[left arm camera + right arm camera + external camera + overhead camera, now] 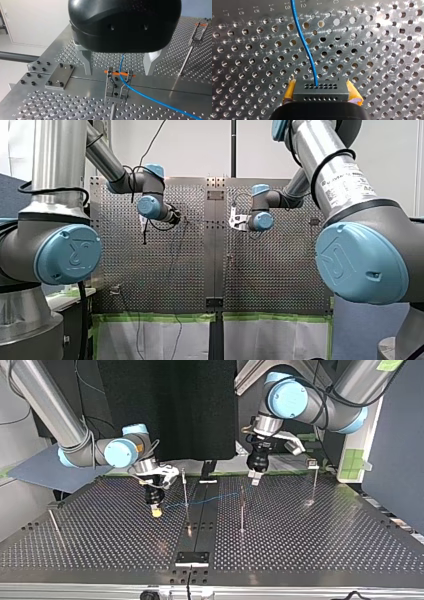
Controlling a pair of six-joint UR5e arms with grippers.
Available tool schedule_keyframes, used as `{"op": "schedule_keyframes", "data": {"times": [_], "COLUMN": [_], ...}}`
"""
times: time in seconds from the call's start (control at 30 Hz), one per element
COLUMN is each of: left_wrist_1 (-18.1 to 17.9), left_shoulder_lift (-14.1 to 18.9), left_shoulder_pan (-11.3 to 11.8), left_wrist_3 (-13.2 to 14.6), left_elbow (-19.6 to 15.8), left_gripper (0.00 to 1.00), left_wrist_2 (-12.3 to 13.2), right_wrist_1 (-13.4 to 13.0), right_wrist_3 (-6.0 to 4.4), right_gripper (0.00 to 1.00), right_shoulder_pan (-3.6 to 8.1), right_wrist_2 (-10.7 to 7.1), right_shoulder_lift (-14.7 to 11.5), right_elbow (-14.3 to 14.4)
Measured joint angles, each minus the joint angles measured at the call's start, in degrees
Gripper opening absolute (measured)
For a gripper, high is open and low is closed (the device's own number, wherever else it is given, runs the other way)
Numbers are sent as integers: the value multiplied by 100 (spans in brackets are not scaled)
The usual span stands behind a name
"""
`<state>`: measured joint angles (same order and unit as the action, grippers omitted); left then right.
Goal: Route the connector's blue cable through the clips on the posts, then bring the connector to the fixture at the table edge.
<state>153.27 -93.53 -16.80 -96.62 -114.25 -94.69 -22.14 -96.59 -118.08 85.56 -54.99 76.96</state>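
Yellow pads [290, 91] of my right gripper [320, 96] are clamped on the black connector [320, 90], one at each end, close over the perforated table [374, 50]. The blue cable [305, 47] leaves the connector's face and runs on ahead across the holes. My left gripper [119, 71] has its metal fingers [87, 62] wide apart, one on each side of a post's clip [117, 86]. The cable passes through that clip, crossing its orange band [111, 72].

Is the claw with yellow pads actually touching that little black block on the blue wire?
Touching. In the right wrist view, the yellow pads of my right claw press against both ends of the black connector.
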Motion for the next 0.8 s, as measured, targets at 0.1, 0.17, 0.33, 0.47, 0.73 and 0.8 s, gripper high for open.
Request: {"op": "schedule_keyframes", "data": {"times": [0.1, 0.17, 0.33, 0.47, 0.73, 0.8], "left_wrist_1": [1, 2, 2, 2, -133, -220], "left_shoulder_lift": [1, 0, -1, 1, -1, -1], "left_shoulder_pan": [-1, -1, -1, -1, -4, 2], "left_wrist_3": [-17, -25, -43, -48, -203, -268], "left_elbow": [0, 0, -3, -1, -2, -4], "left_gripper": [100, 100, 100, 100, 100, 100], "left_wrist_2": [-1, 0, -1, 0, 72, 146], "right_wrist_1": [1, 2, 5, 7, 12, 11], "right_wrist_3": [0, -1, -3, -3, -6, -9], "right_gripper": [0, 0, 0, 0, 0, 0], "right_shoulder_pan": [0, 0, 7, 13, 23, 29], "right_wrist_2": [-2, -3, -4, -3, -3, -3], "right_shoulder_lift": [0, 0, 0, 0, 0, 0], "right_elbow": [-1, -1, 0, 0, 0, 0]}}
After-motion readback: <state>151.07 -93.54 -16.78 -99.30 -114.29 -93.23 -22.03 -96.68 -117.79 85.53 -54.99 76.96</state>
